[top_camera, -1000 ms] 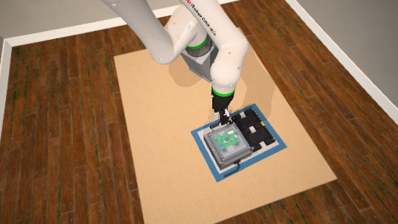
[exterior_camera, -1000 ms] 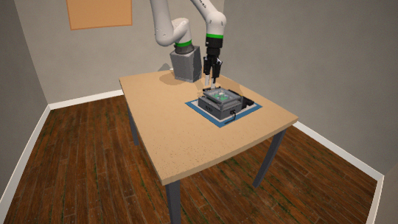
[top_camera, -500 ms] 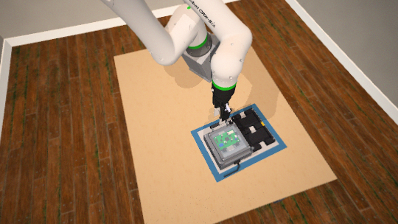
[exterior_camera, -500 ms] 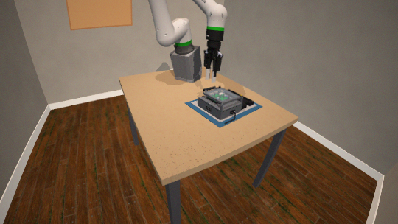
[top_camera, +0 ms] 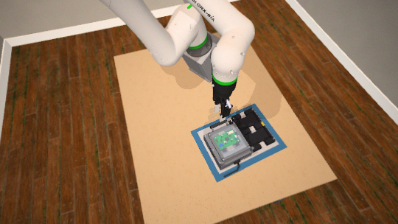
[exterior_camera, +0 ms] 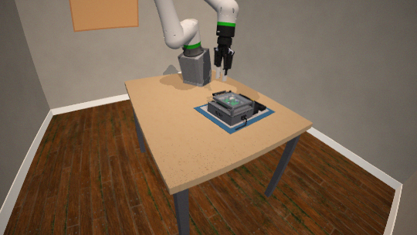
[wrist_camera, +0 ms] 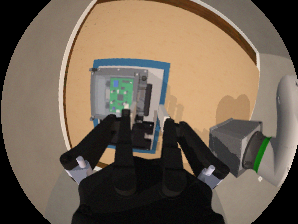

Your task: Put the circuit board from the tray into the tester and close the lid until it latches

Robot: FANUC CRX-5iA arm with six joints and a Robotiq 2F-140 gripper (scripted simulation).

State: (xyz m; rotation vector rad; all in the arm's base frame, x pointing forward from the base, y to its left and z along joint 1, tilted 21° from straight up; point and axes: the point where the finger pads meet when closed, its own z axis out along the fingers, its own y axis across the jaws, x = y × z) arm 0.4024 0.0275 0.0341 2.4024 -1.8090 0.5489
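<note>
From where I stand, most of the job looks done. The green circuit board (top_camera: 227, 140) (exterior_camera: 232, 101) (wrist_camera: 121, 94) is in the tester (top_camera: 236, 161) (exterior_camera: 231, 114) (wrist_camera: 142, 75), seen through the clear lid (top_camera: 236, 149) (exterior_camera: 243, 101) (wrist_camera: 101, 100), which is down over it. The black tray (top_camera: 258, 135) (exterior_camera: 259, 107) (wrist_camera: 142, 136), on the tester's right in the top view, shows no board. The gripper (top_camera: 222, 119) (exterior_camera: 221, 79) (wrist_camera: 147, 109) hangs above the table, apart from the lid's handle at the tester's far side, its fingers partly open with nothing between them. Whether the hook has snapped over the lid's edge, I cannot tell; nor can I see the pins in their holes. If it has caught, I judge only backing away remains; if not, the handle needs another firm press.
</note>
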